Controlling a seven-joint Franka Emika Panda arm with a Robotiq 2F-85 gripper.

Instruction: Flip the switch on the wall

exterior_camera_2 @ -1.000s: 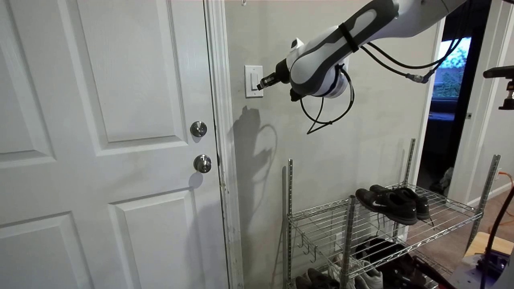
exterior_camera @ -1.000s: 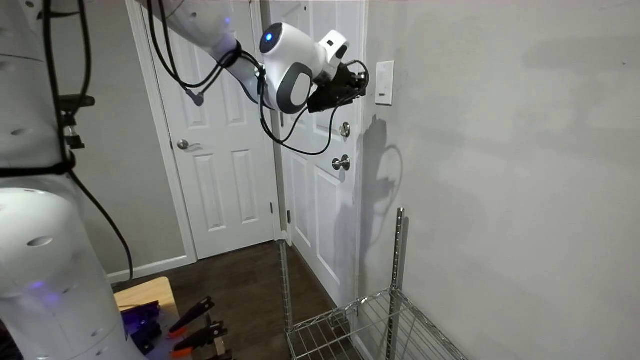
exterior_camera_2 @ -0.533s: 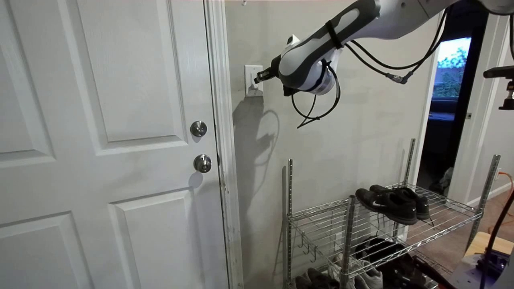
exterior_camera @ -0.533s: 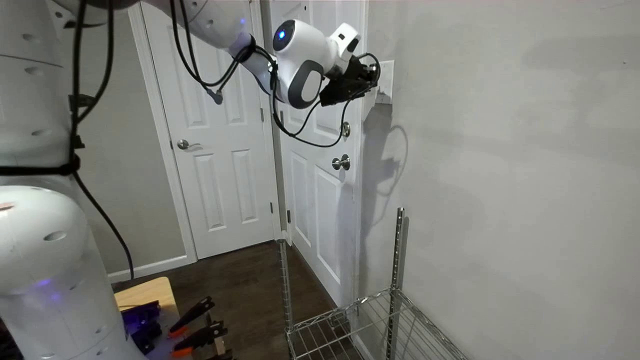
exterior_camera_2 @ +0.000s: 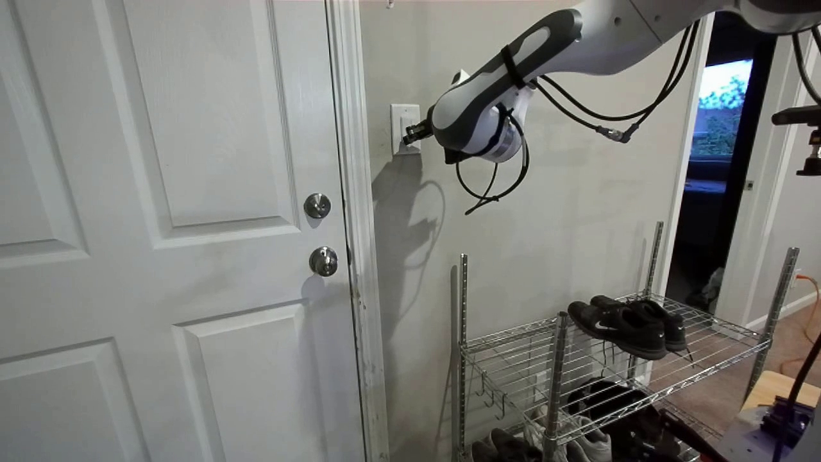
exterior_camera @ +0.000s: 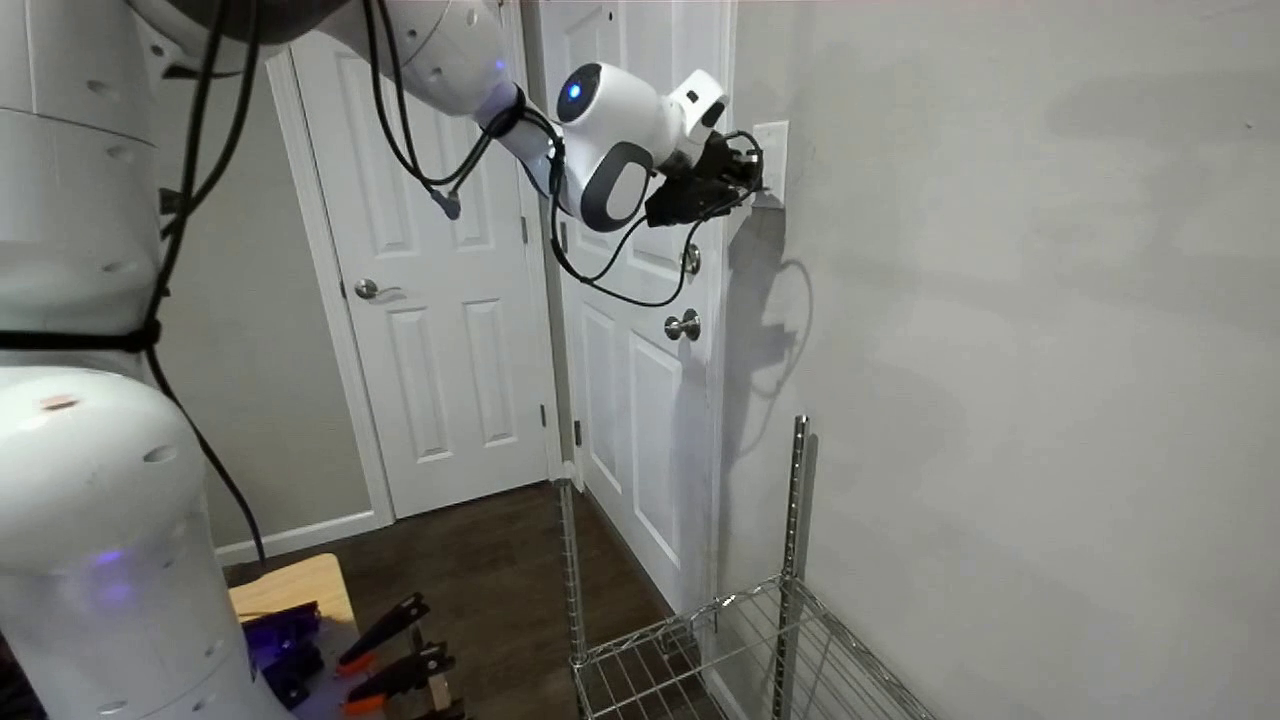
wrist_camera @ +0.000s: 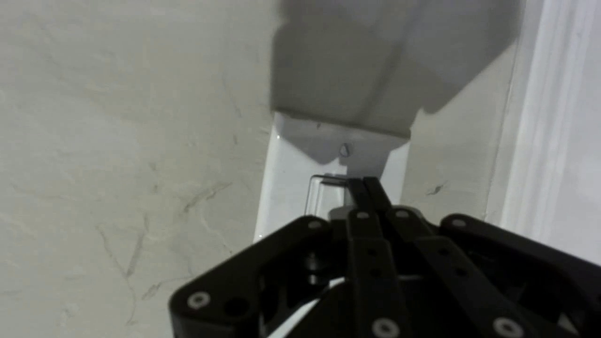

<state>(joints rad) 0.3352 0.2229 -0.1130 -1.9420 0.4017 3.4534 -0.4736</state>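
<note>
Moved in the last half second: my gripper [wrist_camera: 364, 182] is lower, its tips now before the lower half of the white switch plate [wrist_camera: 288, 188]; the arm [exterior_camera_2: 609, 38] dips with it. One gripper, closed: two fingers [wrist_camera: 357, 195] drawn together, tip beside tip. Whether they touch the rocker switch [wrist_camera: 332, 199] I cannot tell.

Counts. One plate, upright on the wall [exterior_camera: 1000, 400], just beside the door trim [exterior_camera_2: 356, 192]; one rocker in it, partly hidden by the fingers; one screw [wrist_camera: 345, 149] in sight from the wrist. Two white panelled doors [exterior_camera: 430, 275] in an exterior view: the nearer carries one deadbolt [exterior_camera_2: 317, 206] above one round knob [exterior_camera_2: 323, 261], the farther one lever handle [exterior_camera: 367, 289]. One wire rack [exterior_camera_2: 557, 372]; one pair of black Nike sneakers [exterior_camera_2: 622, 327] on its upper shelf, more shoes [exterior_camera_2: 589, 443] below, number unclear.

Surface. Pale grey paint, scuffed and scratched near the plate. A shadow [exterior_camera_2: 404, 224] lies below it in both exterior views.

Room. Dark floor [exterior_camera: 500, 560] by the doors, carpet [exterior_camera_2: 786, 337] past the rack, a doorway [exterior_camera_2: 705, 224] with a bright window [exterior_camera_2: 725, 115] beyond.
</note>
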